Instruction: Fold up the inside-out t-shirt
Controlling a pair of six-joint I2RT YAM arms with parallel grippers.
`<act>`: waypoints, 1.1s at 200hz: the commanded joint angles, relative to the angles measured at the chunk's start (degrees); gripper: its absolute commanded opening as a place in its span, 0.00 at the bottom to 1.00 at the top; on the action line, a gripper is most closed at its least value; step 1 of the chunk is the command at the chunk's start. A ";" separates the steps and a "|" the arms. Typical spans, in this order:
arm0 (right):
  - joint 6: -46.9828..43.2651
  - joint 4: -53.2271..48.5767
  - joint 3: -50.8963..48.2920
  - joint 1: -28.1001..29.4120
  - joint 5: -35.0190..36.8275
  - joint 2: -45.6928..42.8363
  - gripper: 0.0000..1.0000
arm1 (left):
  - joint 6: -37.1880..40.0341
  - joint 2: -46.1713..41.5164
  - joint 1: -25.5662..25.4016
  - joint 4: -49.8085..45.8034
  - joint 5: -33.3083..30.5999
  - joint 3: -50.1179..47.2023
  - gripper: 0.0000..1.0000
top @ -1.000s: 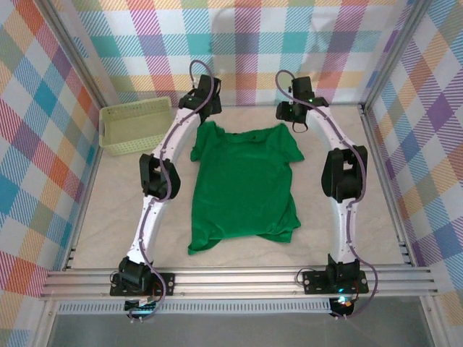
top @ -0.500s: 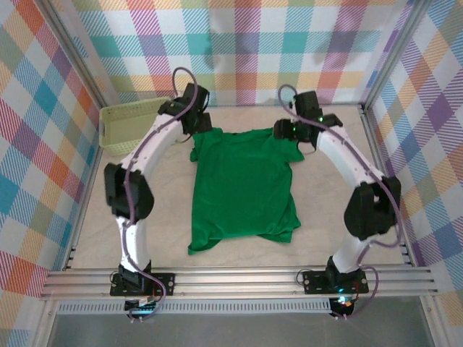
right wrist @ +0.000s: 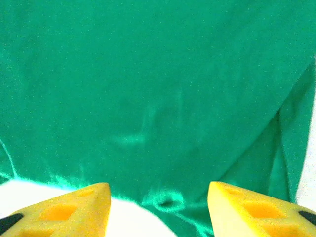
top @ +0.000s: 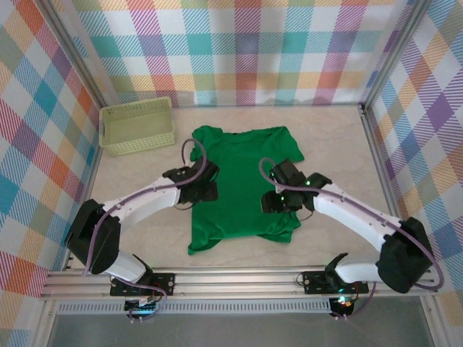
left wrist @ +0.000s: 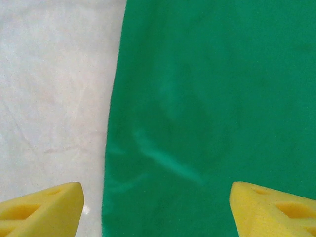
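My left gripper (left wrist: 155, 197) straddles the side edge of the t-shirt (top: 242, 173), and my right gripper (right wrist: 158, 190) hangs near its hem, both spread wide and empty. Shirt lies flat on the table (top: 340, 144). If I pinch only one layer, it'll probably bunch up lopsided.

A pale yellow-green lattice basket (top: 137, 126) sits (open side up) on the cream tabletop (top: 340, 144), plaid walls (top: 246, 50) just behind it, aluminium rails (top: 239, 280) well in front.

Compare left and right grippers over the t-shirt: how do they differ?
Left gripper straddles the t-shirt's left edge, one finger over bare table; right gripper faces mostly green fabric. Left gripper's fingers stand wider than the right gripper's. Both open, holding nothing.
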 commanded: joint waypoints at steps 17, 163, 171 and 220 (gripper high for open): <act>9.64 -2.86 -5.90 8.02 0.76 -3.59 0.52 | -4.57 -3.44 -2.13 8.21 1.57 -7.11 0.77; 16.00 2.33 -9.10 16.52 8.22 11.08 0.47 | -5.09 -0.20 -2.13 10.43 0.73 -10.14 0.75; 16.00 2.36 -9.01 16.53 8.39 11.78 0.45 | -5.03 -0.03 -2.13 10.54 0.87 -10.23 0.75; 16.79 0.09 -8.92 16.51 10.22 11.95 0.21 | -4.65 -0.37 -2.11 9.90 -0.40 -10.24 0.77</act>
